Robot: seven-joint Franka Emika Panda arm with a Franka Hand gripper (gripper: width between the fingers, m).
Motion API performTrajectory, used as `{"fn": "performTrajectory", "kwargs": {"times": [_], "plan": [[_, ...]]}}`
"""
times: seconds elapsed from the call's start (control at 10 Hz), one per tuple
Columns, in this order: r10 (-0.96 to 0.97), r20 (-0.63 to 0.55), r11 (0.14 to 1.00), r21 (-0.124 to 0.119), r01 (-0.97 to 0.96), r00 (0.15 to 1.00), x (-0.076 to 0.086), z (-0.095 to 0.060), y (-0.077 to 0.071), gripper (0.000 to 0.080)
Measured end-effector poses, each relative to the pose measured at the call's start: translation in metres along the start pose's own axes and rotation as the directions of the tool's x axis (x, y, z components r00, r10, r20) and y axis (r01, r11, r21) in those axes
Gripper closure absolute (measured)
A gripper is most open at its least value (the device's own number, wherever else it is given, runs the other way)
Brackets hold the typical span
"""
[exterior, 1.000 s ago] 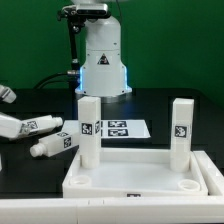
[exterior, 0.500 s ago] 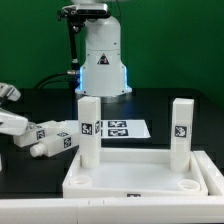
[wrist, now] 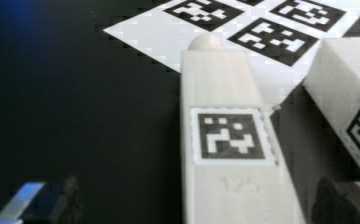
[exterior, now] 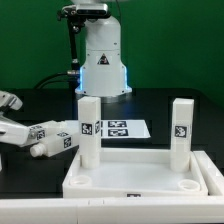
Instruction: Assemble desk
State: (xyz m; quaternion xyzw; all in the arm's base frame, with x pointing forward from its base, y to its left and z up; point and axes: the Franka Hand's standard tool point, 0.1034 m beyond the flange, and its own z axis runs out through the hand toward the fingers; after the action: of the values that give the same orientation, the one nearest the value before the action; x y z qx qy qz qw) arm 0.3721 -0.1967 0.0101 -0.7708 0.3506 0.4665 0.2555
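**A:** Tool [wrist: 186,205] checked?

**B:** Checked. Spread wide, gripping nothing. Poised over a loose leg [wrist: 227,110] lying flat on the black tabletop [wrist: 70,120], tag facing up. One finger [wrist: 26,200] visible on each side of that leg.

**A:** Anything alongside?

**B:** A second loose leg [wrist: 355,105], just beside the first, also tag up. Touching or not, hard to tell. Beyond both, the marker board [wrist: 248,25].

**A:** And from the exterior view?

**B:** Both loose legs down flat at that view's left, near the picture's edge, apart from the rest of the desk. Tool hard to make out there, right at the edge.

**A:** Rest of the desk?

**B:** Rimmed panel [exterior: 110,188] at the front, lying flat with the rim up. Two more legs planted upright in its far corners: a first upright leg [exterior: 89,128] toward the exterior view's left, a second upright leg [exterior: 181,128] toward the right. Round sockets showing at the two near corners.

**A:** Behind that?

**B:** Marker board flat on the tabletop, seen between the two upright legs. Further back, the arm's white base [exterior: 102,60], glowing blue low down.
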Motion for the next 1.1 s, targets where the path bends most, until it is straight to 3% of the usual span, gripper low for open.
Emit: {"fn": "performTrajectory", "kwargs": {"times": [0.1,0.3,0.5,0.6,0.8,0.9,1.0,1.1], "plan": [[0.0,0.0,1.0,0.0,0.0,1.0,0.0,0.0,0.0,0.0178],[0.0,0.001,1.0,-0.001,0.0,1.0,0.0,0.0,0.0,0.0519],[-0.011,-0.017,1.0,-0.008,0.01,1.0,-0.003,-0.004,-0.006,0.0515],[-0.033,-0.015,0.999,-0.017,0.033,0.999,-0.016,-0.012,-0.019,0.0515],[-0.118,-0.116,0.993,-0.043,0.113,0.986,-0.054,-0.043,-0.059,0.0515],[-0.156,-0.205,0.988,-0.05,0.149,0.966,-0.057,-0.05,-0.064,0.0515],[-0.142,-0.262,0.99,-0.04,0.136,0.954,-0.048,-0.041,-0.051,0.0515],[-0.141,-0.315,0.99,-0.045,0.134,0.939,-0.046,-0.041,-0.051,0.0515]]}}
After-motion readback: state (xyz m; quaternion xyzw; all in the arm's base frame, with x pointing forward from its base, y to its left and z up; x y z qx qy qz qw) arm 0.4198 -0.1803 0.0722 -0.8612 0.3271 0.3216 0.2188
